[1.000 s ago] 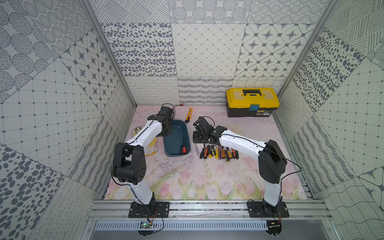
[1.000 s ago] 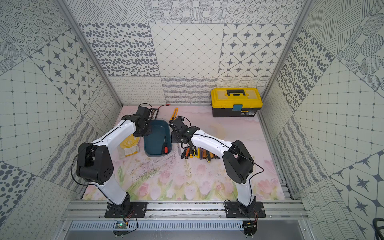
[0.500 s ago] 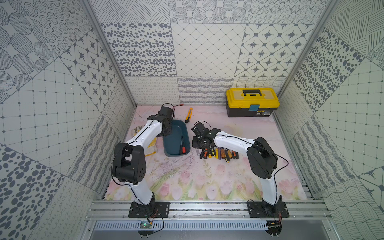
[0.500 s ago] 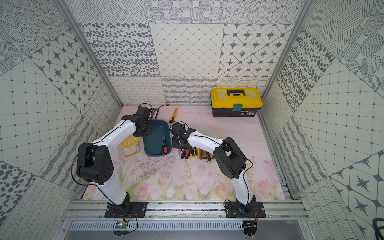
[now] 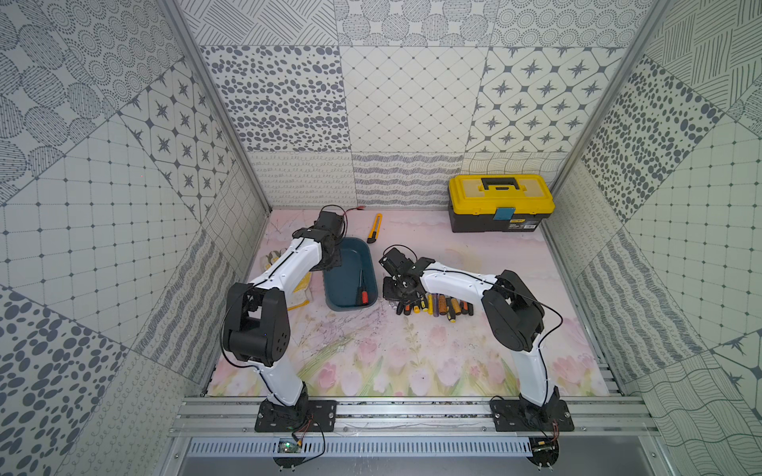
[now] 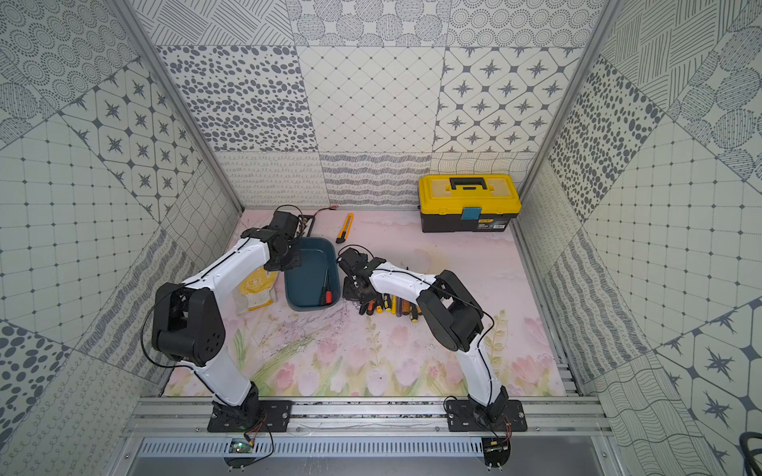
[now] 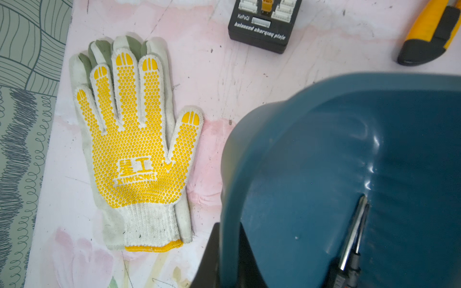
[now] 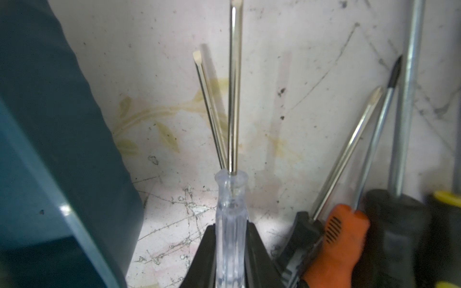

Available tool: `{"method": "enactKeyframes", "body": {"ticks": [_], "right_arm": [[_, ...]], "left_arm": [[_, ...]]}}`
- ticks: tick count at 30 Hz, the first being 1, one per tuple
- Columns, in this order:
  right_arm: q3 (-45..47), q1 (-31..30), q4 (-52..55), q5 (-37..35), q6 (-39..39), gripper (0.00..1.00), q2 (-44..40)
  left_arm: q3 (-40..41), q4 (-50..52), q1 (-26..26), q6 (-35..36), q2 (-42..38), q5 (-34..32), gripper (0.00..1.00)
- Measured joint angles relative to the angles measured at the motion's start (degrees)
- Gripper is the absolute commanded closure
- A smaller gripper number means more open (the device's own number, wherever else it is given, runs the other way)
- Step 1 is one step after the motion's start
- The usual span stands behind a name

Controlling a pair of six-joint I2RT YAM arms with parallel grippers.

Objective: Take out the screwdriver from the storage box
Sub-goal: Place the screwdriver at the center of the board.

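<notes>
While boxed, red-handled screwdriver point(image 5: 362, 288).

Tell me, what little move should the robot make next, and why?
Probably the right gripper should open and let go of the clear-handled screwdriver. It is already outside the storage box, low beside the row of screwdrivers on the mat. The left gripper clamps the box rim, and a red-handled screwdriver inside looks due next.
</notes>
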State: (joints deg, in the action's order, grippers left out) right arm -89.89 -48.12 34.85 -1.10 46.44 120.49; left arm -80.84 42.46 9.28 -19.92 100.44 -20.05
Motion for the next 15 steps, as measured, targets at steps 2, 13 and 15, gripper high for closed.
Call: {"method": "enactKeyframes", "body": {"ticks": [2, 13, 15], "right_arm": [[0.0, 0.0, 0.1, 0.2, -0.3, 1.00, 0.0], [-0.3, -0.2, 0.5, 0.3, -1.1, 1.00, 0.3], [-0.3, -0.2, 0.5, 0.1, -1.1, 1.00, 0.3]], "left_arm": [[0.0, 0.0, 0.0, 0.0, 0.0, 0.0, 1.00], [0.0, 0.0, 0.0, 0.0, 0.0, 0.0, 1.00], [0.0, 0.0, 0.0, 0.0, 0.0, 0.0, 1.00]]}}
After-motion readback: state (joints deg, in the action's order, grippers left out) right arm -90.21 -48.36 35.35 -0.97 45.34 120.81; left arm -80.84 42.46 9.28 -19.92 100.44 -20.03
